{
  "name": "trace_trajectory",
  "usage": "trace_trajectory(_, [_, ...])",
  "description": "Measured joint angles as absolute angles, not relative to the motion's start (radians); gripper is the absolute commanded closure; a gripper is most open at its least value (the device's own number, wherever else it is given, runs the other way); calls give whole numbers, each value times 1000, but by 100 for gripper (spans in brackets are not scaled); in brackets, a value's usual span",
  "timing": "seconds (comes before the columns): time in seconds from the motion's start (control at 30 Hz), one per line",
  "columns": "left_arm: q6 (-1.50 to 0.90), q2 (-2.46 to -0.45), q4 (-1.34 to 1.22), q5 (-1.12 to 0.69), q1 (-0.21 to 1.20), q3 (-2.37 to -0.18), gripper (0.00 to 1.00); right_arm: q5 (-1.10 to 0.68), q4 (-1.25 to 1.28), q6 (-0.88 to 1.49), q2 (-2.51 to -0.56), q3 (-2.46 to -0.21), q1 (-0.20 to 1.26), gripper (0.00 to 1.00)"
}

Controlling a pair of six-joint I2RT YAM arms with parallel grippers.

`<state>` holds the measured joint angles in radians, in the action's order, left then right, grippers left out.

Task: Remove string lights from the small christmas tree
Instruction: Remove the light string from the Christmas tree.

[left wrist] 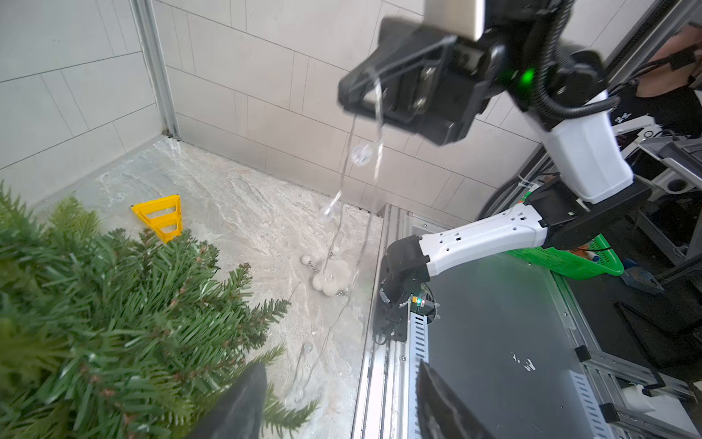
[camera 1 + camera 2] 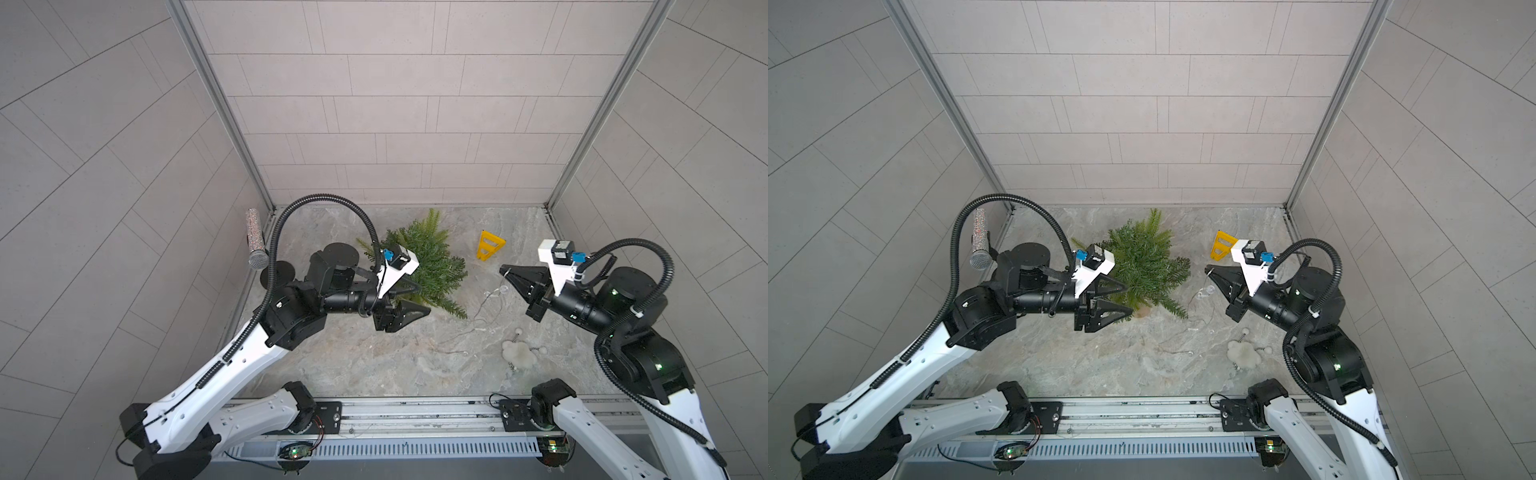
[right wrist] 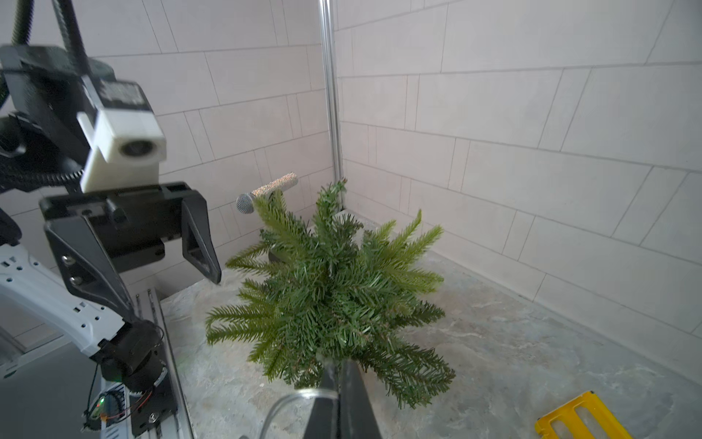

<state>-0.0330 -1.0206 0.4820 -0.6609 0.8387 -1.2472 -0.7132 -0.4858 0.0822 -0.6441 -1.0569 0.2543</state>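
Observation:
The small christmas tree point(image 2: 428, 253) point(image 2: 1142, 257) stands at the back middle of the marble table, with dense green branches point(image 3: 334, 296). My left gripper point(image 2: 424, 298) point(image 2: 1129, 298) point(image 1: 340, 368) is open at the tree's near left edge. Its fingers are clear of the branches and nothing is held. My right gripper point(image 2: 503, 270) point(image 2: 1208, 270) point(image 3: 340, 366) hangs raised to the right of the tree, shut on the string lights point(image 1: 361, 154). The thin wire drops with clear bulbs point(image 2: 500, 289) to the table and trails there point(image 2: 457, 332). A loop of it shows by the fingers point(image 3: 288, 401).
A yellow plastic triangle point(image 2: 488, 245) stands at the back right. A fluffy white pom-pom keychain point(image 2: 517, 351) lies front right under the hanging wire. A glittery microphone point(image 2: 255, 239) sits on a black stand at the left wall. A green basket point(image 1: 569, 262) lies beyond the table's front rail.

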Motion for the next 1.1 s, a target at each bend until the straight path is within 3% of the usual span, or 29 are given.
trace_trajectory(0.57, [-18,-1347,386,-623,980,-1421,33,-850,-340,99,-665,-1007,270,100])
trace_trajectory(0.9, [-7,-1394,363,-612,1013,-1455,49,-845,-315,114,-674,-1008,275,100])
trace_trajectory(0.97, [-6,-1403,362,-611,1013,-1455,58,-841,-311,117,-676,-1008,276,100])
trace_trajectory(1.1, [-5,-1422,353,-586,1016,-1455,92,-825,-311,117,-677,-1007,280,100])
